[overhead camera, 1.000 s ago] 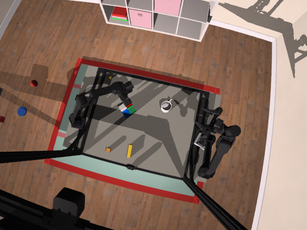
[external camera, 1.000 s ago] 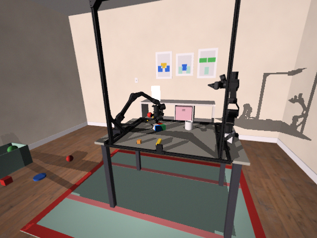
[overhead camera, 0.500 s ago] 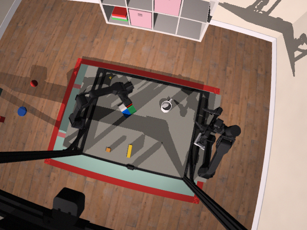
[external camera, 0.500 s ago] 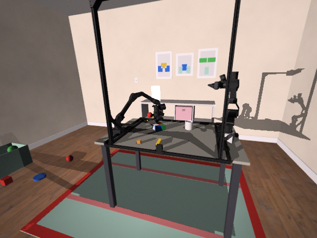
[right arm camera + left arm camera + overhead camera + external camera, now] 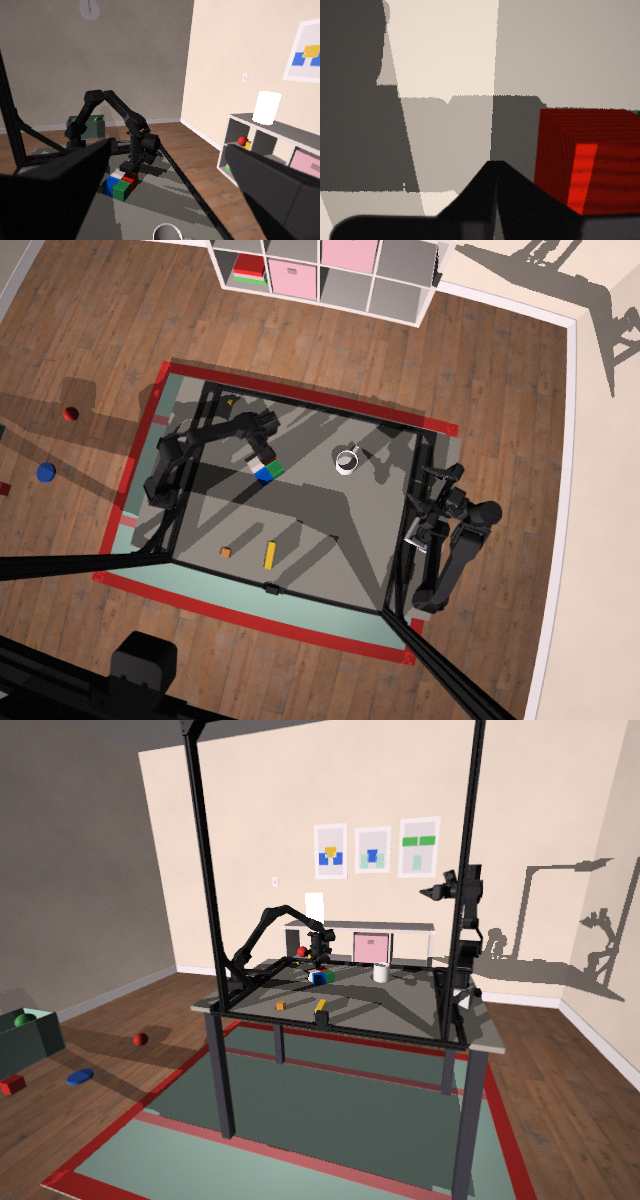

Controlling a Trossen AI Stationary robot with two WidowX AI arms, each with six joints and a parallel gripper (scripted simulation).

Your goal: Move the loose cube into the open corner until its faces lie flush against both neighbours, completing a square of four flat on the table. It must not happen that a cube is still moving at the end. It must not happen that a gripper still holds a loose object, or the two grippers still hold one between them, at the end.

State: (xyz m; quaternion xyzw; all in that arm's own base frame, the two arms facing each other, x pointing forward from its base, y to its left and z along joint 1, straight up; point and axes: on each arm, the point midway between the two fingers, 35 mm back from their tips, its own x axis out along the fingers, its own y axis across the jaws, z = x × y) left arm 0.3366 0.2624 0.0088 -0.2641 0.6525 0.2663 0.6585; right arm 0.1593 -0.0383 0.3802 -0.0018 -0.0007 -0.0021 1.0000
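Note:
Four cubes stand together on the table [image 5: 320, 529]: white [image 5: 254, 465] [image 5: 118, 174], blue [image 5: 264, 476] [image 5: 319, 978] [image 5: 107, 186], green [image 5: 276, 467] [image 5: 329, 975] [image 5: 121, 190] and red [image 5: 590, 160] [image 5: 130, 180]. The red cube sits in the corner between the white and green ones; from above it is mostly hidden under my left gripper. My left gripper [image 5: 264, 453] [image 5: 316, 960] [image 5: 495, 168] [image 5: 136, 174] is shut and empty, its tips low beside the red cube; I cannot tell if they touch. My right gripper [image 5: 433, 471] [image 5: 429, 893] [image 5: 169, 147] is open and empty, high at the table's right edge.
A white mug [image 5: 346, 462] [image 5: 381, 972] [image 5: 167, 232] stands near the table's middle. A small orange cube [image 5: 225, 552] [image 5: 280, 1005] and a yellow bar [image 5: 269, 554] [image 5: 320, 1005] lie near the front edge. A black frame [image 5: 320, 402] rings the table.

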